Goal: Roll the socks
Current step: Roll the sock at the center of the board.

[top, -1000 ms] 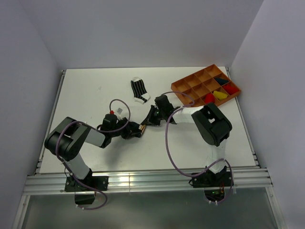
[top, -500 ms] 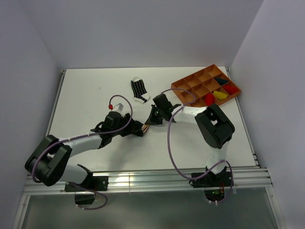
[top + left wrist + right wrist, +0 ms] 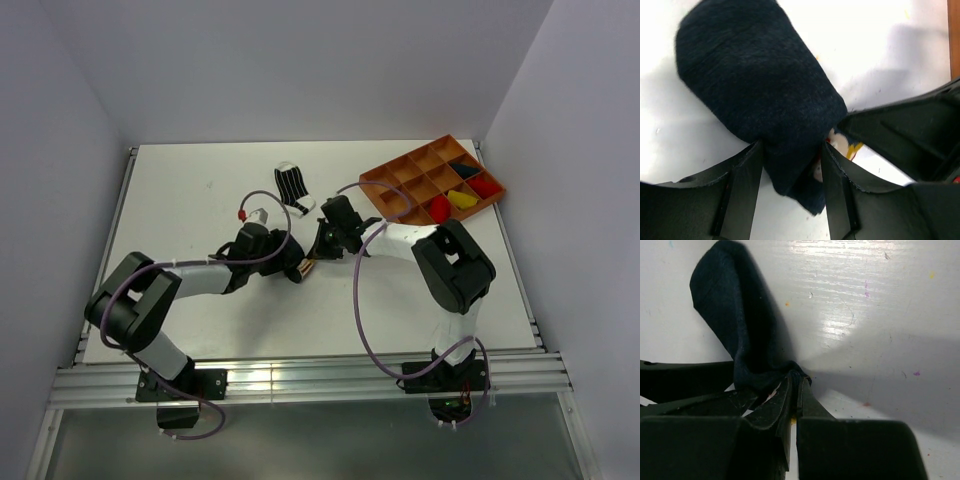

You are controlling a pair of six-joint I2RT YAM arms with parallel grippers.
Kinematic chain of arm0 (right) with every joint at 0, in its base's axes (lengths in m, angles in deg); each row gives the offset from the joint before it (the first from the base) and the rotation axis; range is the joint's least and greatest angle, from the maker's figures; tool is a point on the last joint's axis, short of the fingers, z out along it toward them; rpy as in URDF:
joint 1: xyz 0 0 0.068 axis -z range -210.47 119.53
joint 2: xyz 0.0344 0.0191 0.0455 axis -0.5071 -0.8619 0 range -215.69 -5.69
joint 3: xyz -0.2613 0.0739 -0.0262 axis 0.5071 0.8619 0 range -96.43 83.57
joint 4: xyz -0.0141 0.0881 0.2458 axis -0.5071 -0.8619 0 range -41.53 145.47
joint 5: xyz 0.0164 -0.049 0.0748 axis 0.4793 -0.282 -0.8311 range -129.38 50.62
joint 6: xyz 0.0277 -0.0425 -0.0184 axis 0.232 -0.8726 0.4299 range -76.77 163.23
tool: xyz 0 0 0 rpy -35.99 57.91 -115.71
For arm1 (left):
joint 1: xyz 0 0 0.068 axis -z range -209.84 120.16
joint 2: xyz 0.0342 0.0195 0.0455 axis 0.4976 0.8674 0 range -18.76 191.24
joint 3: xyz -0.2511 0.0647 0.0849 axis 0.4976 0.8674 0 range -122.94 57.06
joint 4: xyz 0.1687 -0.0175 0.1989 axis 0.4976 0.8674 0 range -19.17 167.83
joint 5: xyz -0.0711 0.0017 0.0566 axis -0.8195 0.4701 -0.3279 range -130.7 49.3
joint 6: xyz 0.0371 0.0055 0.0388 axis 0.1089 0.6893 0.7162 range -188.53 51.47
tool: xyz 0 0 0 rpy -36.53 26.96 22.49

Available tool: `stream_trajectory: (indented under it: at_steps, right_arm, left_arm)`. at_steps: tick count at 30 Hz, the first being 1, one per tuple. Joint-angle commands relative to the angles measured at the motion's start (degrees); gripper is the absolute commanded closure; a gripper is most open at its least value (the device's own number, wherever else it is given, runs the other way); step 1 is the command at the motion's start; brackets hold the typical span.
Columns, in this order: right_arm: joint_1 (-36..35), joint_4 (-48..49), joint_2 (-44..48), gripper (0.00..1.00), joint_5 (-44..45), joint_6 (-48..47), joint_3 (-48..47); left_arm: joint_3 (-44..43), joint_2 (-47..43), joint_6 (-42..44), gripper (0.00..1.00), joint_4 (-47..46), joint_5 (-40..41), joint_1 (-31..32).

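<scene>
A dark navy sock lies partly rolled on the white table, its patterned cuff showing white, red and yellow. My left gripper is open, and the sock's lower end sits between its fingers, touching both. The right gripper is shut on a fold of the same navy sock at its cuff end. In the top view the left gripper and the right gripper meet at mid-table and hide most of that sock. A black-and-white striped sock lies flat farther back.
An orange compartment tray stands at the back right and holds red, yellow and navy rolled bundles. White walls close in the table on the left, back and right. Purple cables loop over both arms.
The left jaws have opened wider around the navy sock. The left arm swung and its wrist moved a little back and right. The right gripper kept its pinch in place.
</scene>
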Motion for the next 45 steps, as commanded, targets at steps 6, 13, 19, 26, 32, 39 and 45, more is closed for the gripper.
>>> stream_trajectory:
  at_steps: [6,13,19,26,32,39,45]
  right_arm:
    - [-1.1,-3.7,1.4,1.0,3.6,-0.6,-2.9]
    - [-1.1,-5.4,0.1,1.0,3.7,0.0,-4.2]
    - [-1.1,-6.6,-0.4,1.0,3.7,0.1,-5.4]
    - [-1.1,-6.8,-0.9,1.0,2.4,0.4,-5.7]
    - [-1.1,-6.4,-1.2,1.0,1.6,1.0,-5.4]
    - [-1.0,-5.9,-1.7,1.0,0.5,1.6,-5.1]
    - [-0.2,-4.2,-1.3,1.0,-2.1,2.8,-3.9]
  left_arm:
    - [1.0,-3.6,3.0,0.43,5.8,4.4,-0.2]
    - [5.5,-16.5,14.8,0.39,2.3,17.0,8.7]
    - [4.2,-16.7,24.2,0.34,-3.5,22.3,18.3]
    - [-1.7,-6.1,28.7,0.33,-2.8,28.1,24.0]
    - [-3.1,-1.4,28.7,0.37,-1.5,31.4,25.9]
    - [-4.8,3.7,28.0,0.4,0.6,33.7,26.2]
    - [-7.6,7.6,26.3,0.57,5.6,35.2,26.2]
